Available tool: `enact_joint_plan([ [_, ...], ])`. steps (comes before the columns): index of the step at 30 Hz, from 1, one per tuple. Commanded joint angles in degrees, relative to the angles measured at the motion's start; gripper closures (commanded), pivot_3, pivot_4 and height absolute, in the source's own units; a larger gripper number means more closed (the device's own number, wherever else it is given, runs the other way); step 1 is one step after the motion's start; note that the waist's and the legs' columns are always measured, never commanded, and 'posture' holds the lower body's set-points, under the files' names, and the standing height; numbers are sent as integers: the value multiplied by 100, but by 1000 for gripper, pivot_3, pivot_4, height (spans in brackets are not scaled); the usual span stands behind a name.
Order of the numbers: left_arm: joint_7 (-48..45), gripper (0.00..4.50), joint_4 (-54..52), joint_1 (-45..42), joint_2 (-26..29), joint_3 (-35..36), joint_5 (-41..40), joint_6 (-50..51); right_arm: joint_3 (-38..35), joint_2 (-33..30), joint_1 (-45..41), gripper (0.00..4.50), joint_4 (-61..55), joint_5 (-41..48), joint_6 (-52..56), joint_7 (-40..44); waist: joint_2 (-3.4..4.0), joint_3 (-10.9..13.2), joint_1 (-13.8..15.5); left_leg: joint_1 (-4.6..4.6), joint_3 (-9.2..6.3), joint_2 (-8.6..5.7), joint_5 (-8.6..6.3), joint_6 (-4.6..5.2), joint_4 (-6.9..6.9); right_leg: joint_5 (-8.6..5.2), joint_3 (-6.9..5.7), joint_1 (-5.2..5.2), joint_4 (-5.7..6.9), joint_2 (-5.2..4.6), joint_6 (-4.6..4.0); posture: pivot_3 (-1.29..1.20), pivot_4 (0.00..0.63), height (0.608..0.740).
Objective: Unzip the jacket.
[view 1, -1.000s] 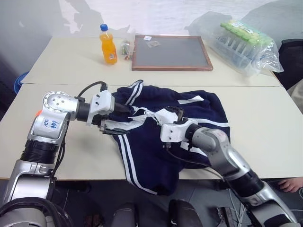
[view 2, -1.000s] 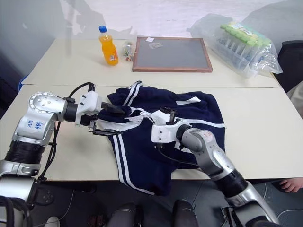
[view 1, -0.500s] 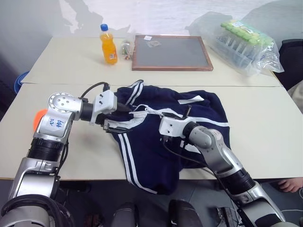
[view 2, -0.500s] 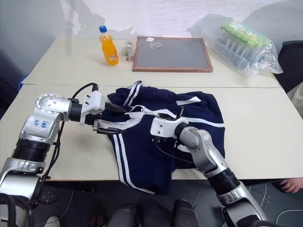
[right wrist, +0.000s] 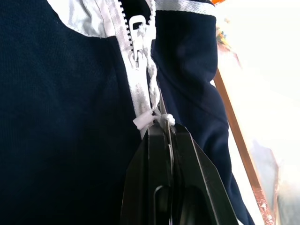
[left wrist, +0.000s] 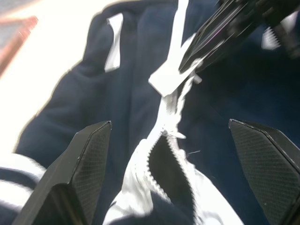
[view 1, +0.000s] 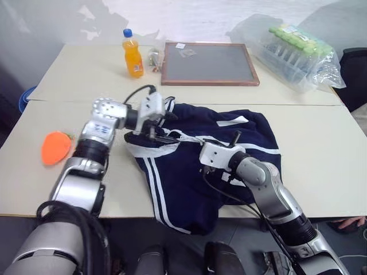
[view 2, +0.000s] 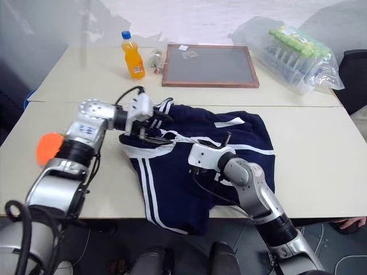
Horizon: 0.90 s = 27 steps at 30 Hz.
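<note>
jacket: the navy jacket (view 1: 200, 172) lies crumpled on the near desk (view 1: 321, 166), a sleeve hanging over the desk's front edge and its collar end toward the orange bottle (view 1: 132, 54).
zipper line: the white zipper trim (right wrist: 136, 79) runs from the collar sideways across the jacket toward the right claw; that is the long axis the pull should follow. At the collar the teeth are already parted a little, seen in the left wrist view.
slider: the white zipper slider (right wrist: 138, 26) sits near the collar end, with a twisted white pull cord (right wrist: 152, 79) trailing from it toward the right claw.
right claw: the right claw (right wrist: 165, 129) is pinched fully together on the cord's end, at a small white tab; it is on the hem side of the slider, so a pull along the trim would draw the slider away from the collar.
left claw: the left claw (left wrist: 168, 140) is spread wide and holds nothing; it hangs over the collar end of the jacket, one finger either side of the parted zipper, and I cannot tell if it touches the cloth.
nearer arm: the right claw is nearer the slider; the left is nearer the collar, likely placed to pin it.
judged step: cord gripped, collar not yet clamped, zipper mostly closed.
risk: the cord looks thin and may slip or tilt the slider sideways.
other things: an orange carrot-shaped plush (view 1: 55, 148) lies well apart from the jacket, beyond the left arm.
</note>
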Motion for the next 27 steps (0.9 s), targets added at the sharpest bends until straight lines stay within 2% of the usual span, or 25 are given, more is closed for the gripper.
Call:
enact_joint_plan([
  [1,236,279,738,-240,-181,-133,389,-554,-228,54,-11,4465,-166,60,137,-120,0,0,-11,0,1,0,0,0,-1,0,0,-1,-1,0,0,0,150,740],
  [8,1518,279,1703,-370,-426,-347,1188,-1090,-436,214,-23,4465,-236,206,442,-222,-4,-2,7,0,-2,0,1,1,-9,1,-3,2,-10,0,1,0,150,740],
  [18,1488,279,1872,-176,-418,-134,1200,-1072,-1446,636,200,4465,-510,749,1518,-728,-11,-8,1,3,-7,1,2,2,-3,1,-5,9,-6,0,2,0,150,740],
  [23,1482,279,1853,-119,-387,-59,1201,-1071,-2232,416,275,4465,-433,994,1823,-1003,-11,-8,5,4,-7,1,2,2,-4,1,-5,9,-6,-1,2,0,150,740],
  [27,1471,279,1839,-72,-351,-7,1201,-1072,-3070,-115,399,4465,-98,1260,1858,-1089,-11,-8,1,3,-4,0,1,2,-4,1,-3,9,-7,-1,2,0,150,740],
])
